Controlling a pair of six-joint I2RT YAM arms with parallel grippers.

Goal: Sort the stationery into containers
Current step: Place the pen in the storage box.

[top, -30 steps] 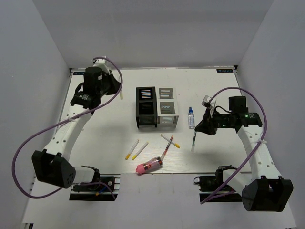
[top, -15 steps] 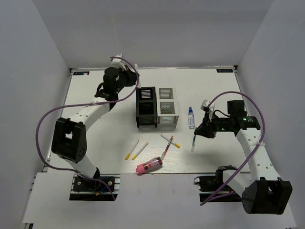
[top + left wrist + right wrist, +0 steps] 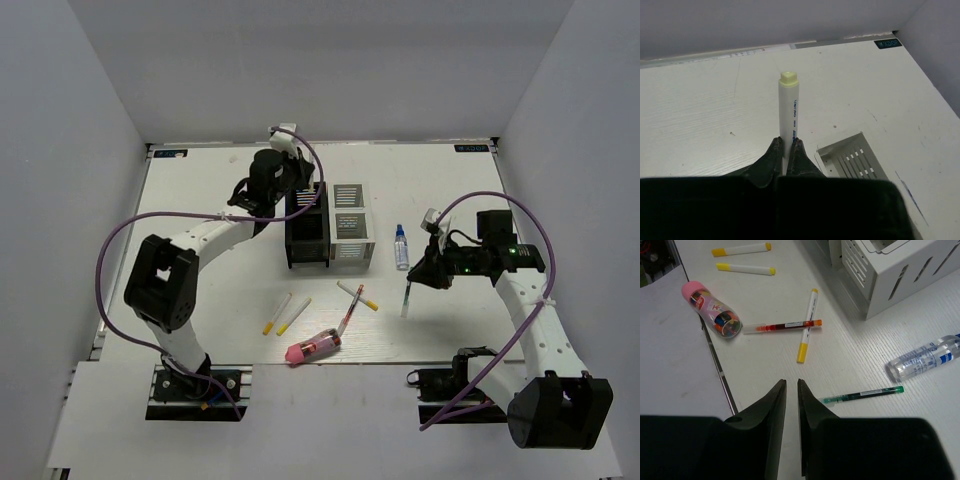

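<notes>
My left gripper [image 3: 300, 193] is shut on a white stick with a yellow tip [image 3: 789, 107] and holds it over the back of the black box [image 3: 307, 230]. The joined white box [image 3: 352, 230] also shows in the left wrist view [image 3: 852, 157]. My right gripper [image 3: 791, 382] is almost shut with a narrow gap, empty, well above the table beside the dark green pen [image 3: 862, 395]. The blue-capped bottle [image 3: 922, 359] lies beyond that pen. The red pen [image 3: 782, 326] crosses a white stick [image 3: 807, 325]. The pink cylinder [image 3: 712, 310] and two more sticks [image 3: 742, 249] lie further left.
The loose items lie in a band in front of the boxes, near the table's front edge [image 3: 330, 362]. Grey walls close in the table at the back and both sides. A purple cable loops from each arm.
My left arm has swung right from the back left corner to over the black box, carrying the white stick. My right arm has barely moved.
</notes>
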